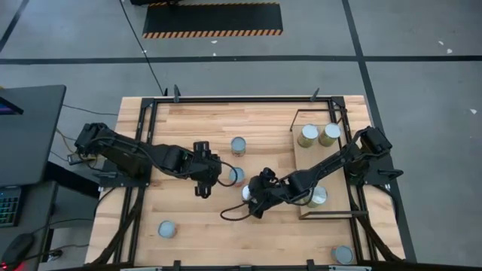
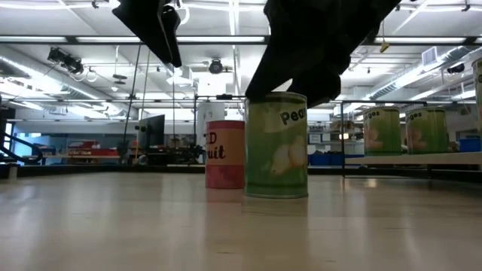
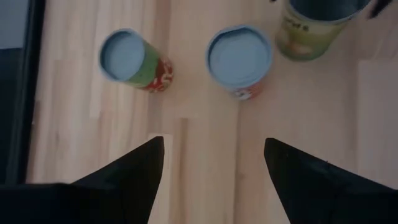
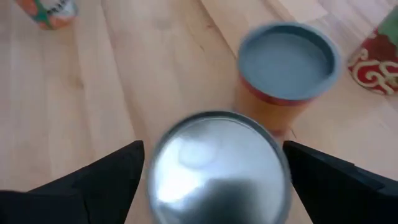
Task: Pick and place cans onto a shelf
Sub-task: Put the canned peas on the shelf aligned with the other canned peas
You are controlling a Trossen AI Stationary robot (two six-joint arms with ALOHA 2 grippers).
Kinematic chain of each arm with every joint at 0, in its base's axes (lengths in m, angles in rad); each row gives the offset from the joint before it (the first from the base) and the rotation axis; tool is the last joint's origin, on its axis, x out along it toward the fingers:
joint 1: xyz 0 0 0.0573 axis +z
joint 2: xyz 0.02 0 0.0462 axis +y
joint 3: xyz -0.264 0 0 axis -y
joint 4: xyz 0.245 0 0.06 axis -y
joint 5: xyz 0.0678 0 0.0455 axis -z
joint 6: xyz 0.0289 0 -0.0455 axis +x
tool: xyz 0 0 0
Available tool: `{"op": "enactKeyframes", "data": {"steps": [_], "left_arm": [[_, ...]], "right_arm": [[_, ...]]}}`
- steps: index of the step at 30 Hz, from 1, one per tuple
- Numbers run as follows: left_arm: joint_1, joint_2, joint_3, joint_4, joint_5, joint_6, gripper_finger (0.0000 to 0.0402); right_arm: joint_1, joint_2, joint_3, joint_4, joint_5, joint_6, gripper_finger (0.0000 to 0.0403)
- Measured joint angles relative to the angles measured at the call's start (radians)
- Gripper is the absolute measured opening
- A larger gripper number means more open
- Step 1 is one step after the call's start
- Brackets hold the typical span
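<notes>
A green-labelled can with a shiny silver top (image 4: 217, 168) stands on the table near its middle (image 2: 276, 145). My right gripper (image 4: 214, 149) is open and low over the can, one finger on each side of it (image 1: 254, 197). I cannot tell whether the fingers touch it. An orange-red can (image 4: 287, 68) stands just beyond it (image 2: 224, 154). My left gripper (image 3: 213, 165) is open and empty, raised above the table left of these cans (image 1: 202, 179). The shelf (image 1: 331, 169) lies at the right and holds three cans (image 1: 307, 135), (image 1: 329, 134), (image 1: 318, 197).
Another can (image 1: 238, 145) stands toward the far side and shows in the left wrist view (image 3: 130, 59). Single cans stand near the front left (image 1: 167, 229) and front right (image 1: 343, 254). A black frame (image 1: 226, 98) borders the table.
</notes>
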Motion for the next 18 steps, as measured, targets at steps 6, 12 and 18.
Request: {"op": "enactKeyframes", "data": {"steps": [6, 12, 18], "left_arm": [[0.004, 0.0, 0.0, 0.074, 0.008, -0.002, 0.0283], [0.006, 0.0, 0.0, 0.1, 0.008, 0.011, 0.0283], [0.011, 0.0, 0.0, 0.109, 0.037, 0.029, 0.0283]], "right_arm": [[-0.001, 0.005, -0.001, -0.097, -0.015, 0.039, 0.0364], [-0.01, -0.006, 0.0, -0.114, -0.027, 0.051, 0.0334], [-0.041, -0.064, -0.001, -0.121, -0.114, -0.028, 0.0309]]}}
